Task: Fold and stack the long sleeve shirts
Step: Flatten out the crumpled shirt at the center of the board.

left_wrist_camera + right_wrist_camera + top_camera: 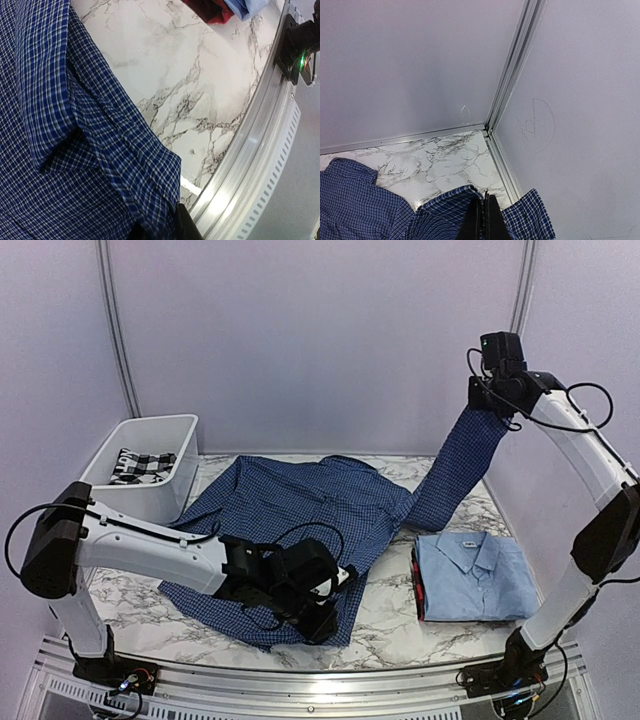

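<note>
The dark blue checked long sleeve shirt (290,505) lies spread across the marble table. One of its sleeves (455,470) is pulled up and to the right, where my right gripper (490,405) holds it high in the air. In the right wrist view that gripper (484,220) is shut, with checked cloth (440,212) bunched around its fingers. My left gripper (325,615) sits low at the shirt's near right hem corner. In the left wrist view its jaws (162,230) pinch the hem (150,200). The light blue shirt (470,575) lies folded at the right.
A white bin (190,455) at the back left holds a black-and-white checked cloth (140,465). A red folded cloth (418,585) shows under the light blue shirt. The metal rail (250,160) of the table's near edge runs close to my left gripper. Grey walls meet at a corner (490,127).
</note>
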